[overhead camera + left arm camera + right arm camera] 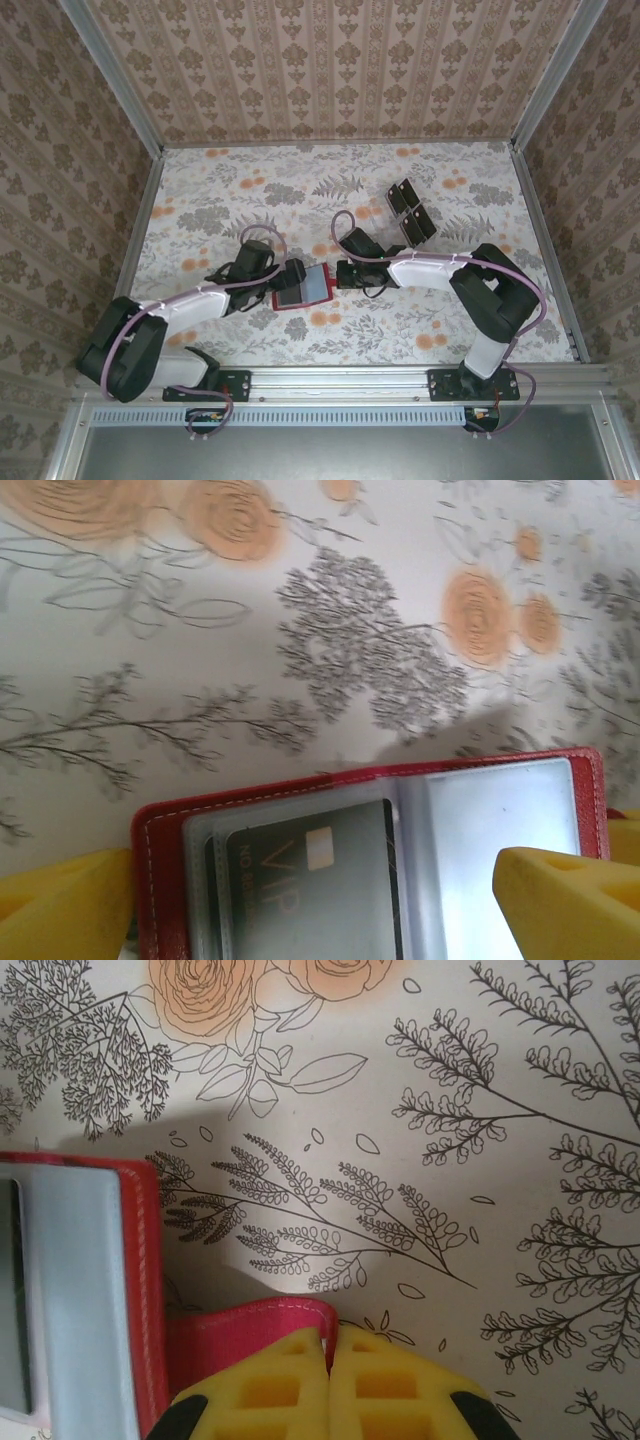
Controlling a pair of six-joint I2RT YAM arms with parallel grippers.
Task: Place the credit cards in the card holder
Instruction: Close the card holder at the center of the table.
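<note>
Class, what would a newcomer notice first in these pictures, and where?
The open red wallet lies mid-table between the two arms, with one black card in its clear sleeve. The right end effector pinches the wallet's tab. More black cards lie toward the table's far right.

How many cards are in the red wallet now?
1. A dark VIP card sits in one clear sleeve of the red wallet; the sleeve beside it looks empty. More may hide behind it or below the picture's edge.
</note>
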